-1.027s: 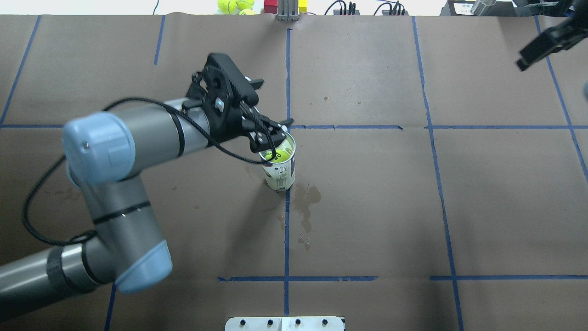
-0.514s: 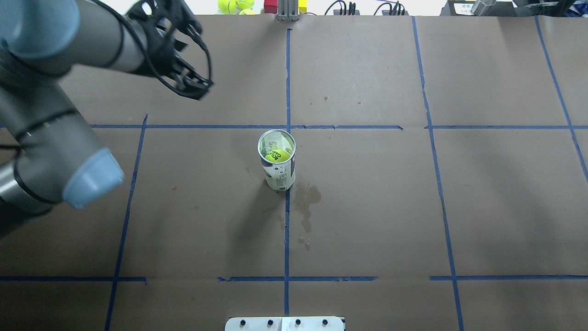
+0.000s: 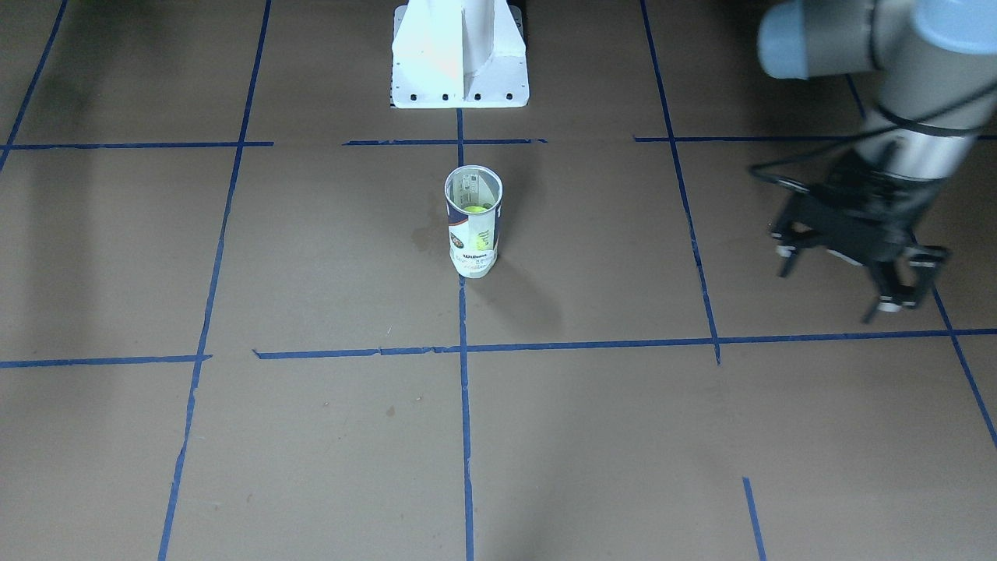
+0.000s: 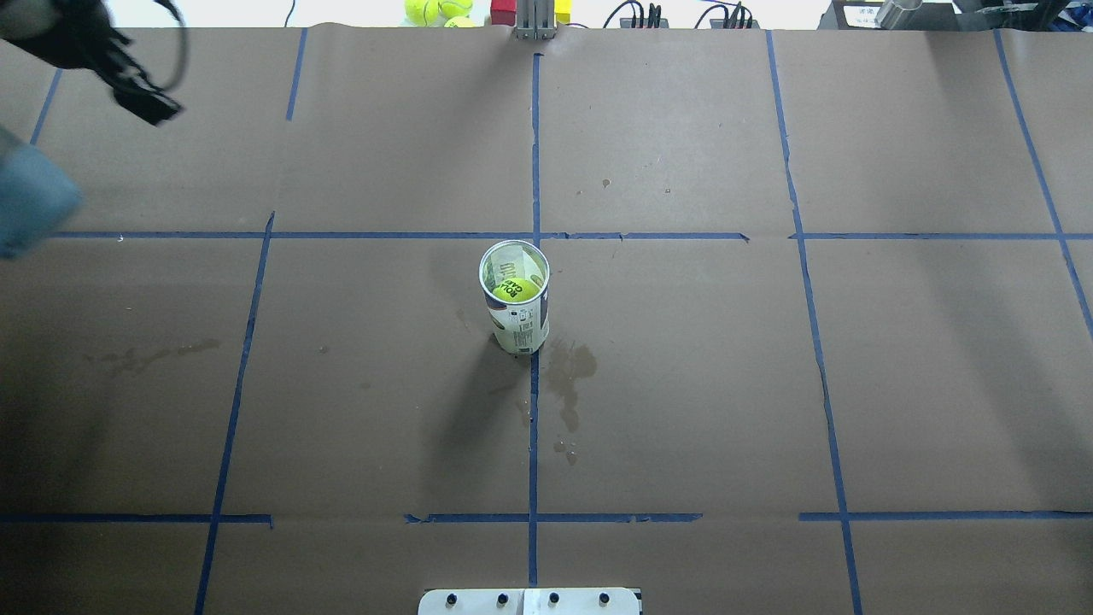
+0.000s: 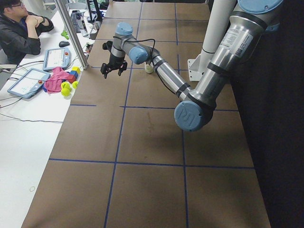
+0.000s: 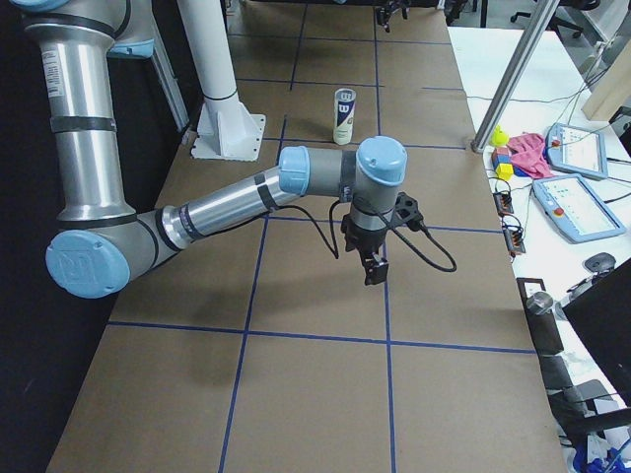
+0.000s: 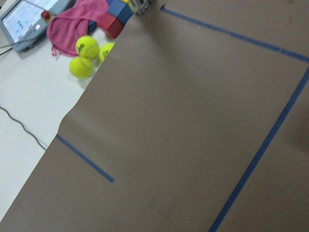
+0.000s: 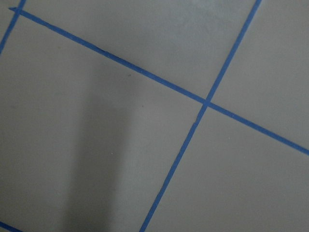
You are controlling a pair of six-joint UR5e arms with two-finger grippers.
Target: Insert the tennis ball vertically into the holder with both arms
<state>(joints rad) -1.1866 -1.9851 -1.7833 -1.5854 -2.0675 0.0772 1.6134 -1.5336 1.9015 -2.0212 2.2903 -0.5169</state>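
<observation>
Holder [image 4: 515, 316] stands upright on the table [image 4: 768, 384], open end up, planted right on a blue tape line [image 4: 533, 427]. Tennis ball [image 4: 515, 289] sits down inside the holder, below its rim. Left gripper [image 3: 833, 290] hangs well off to the holder's side, jaws spread wide, nothing in them. Right gripper [image 6: 375, 271] is well apart from the holder too. It only shows from the side camera, with its jaws spread open. Darkish stain [image 4: 570, 367] just beside the holder's foot.

Yellow-green ball [image 4: 515, 289], white-and-navy holder [image 4: 523, 330], blue-gridded brown table [image 4: 683, 384].
</observation>
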